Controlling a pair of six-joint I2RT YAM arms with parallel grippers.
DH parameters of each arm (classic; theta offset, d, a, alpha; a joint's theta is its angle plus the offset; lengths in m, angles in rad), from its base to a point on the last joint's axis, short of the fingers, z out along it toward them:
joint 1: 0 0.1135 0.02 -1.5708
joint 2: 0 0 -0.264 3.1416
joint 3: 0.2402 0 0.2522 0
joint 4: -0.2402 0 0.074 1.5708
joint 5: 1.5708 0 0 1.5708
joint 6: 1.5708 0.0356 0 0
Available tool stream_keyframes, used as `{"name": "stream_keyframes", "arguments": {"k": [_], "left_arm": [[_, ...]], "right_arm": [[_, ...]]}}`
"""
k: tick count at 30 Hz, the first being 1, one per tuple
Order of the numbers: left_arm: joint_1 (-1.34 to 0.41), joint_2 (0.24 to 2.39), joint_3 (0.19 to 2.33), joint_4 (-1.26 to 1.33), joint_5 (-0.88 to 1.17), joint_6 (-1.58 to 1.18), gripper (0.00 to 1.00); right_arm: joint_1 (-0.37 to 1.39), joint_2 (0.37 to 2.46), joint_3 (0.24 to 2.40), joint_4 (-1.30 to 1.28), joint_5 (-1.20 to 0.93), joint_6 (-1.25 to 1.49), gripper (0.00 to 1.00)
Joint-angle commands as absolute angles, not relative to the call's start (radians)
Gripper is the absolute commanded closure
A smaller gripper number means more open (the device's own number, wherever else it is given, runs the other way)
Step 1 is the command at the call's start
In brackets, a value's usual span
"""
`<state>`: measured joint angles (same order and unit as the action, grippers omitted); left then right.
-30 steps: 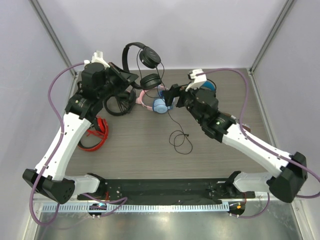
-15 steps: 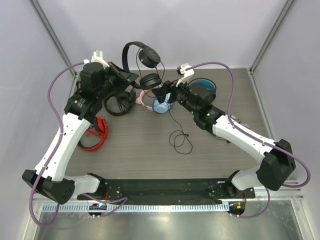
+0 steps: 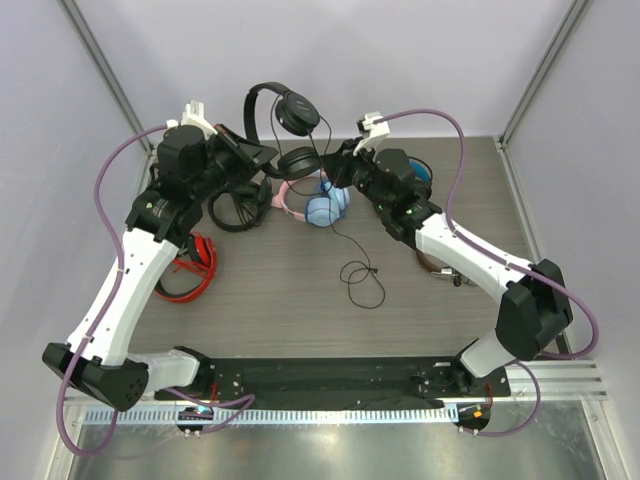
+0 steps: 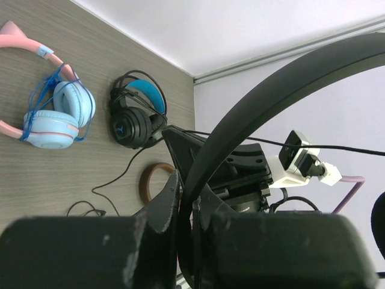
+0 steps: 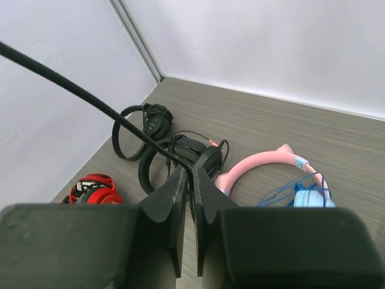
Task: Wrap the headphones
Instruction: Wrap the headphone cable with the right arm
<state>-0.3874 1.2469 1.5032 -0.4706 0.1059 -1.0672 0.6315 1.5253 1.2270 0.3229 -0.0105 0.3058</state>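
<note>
Black and slim, the headphones (image 3: 296,112) hang in the air near the middle of the far edge of the table (image 3: 300,320) in the overhead view. The left gripper (image 3: 252,152) is clenched on the thin headband, which keeps both earcups off the wood and leaves room to wind around them. From the lower earcup the cable (image 3: 345,245) drops past the right gripper (image 3: 335,172) to a loose coil lying on the table nearer the arm bases.

From the left wrist, the left gripper (image 4: 187,198) has its jaws pressed together on the headphones (image 4: 283,84), whose band arcs up and to the right. The pink-and-blue pair (image 4: 57,117) lies apart on the wood and plays no part.

From the right wrist, the right gripper (image 5: 188,174) has its jaws nearly touching, pinching the cable (image 5: 90,99), which runs taut up to the left. That hold looks meant to guide the slack. Wrapping seems barely begun, since the coil lies unwound.
</note>
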Motion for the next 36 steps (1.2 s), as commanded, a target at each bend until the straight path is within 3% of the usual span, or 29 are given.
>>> {"name": "stream_keyframes", "arguments": {"k": [1,5,21,36], "left_arm": [[-0.382,1.209,1.537,-0.431,0.138,-1.085,1.00],[-0.382,1.209,1.542,-0.428,0.144,-1.091,1.00],[-0.379,1.209,1.548,-0.402,0.187,-1.123,1.00],[-0.376,1.206,1.571,-0.394,0.195,-1.135,1.00]], "right_arm": [[0.626,1.525,1.275,0.383,-0.025,0.313,0.87],[0.621,1.534,1.270,0.390,-0.026,0.318,0.99],[0.560,1.670,1.284,0.428,-0.067,0.402,0.99],[0.558,1.675,1.232,0.445,-0.083,0.411,0.99]]}}
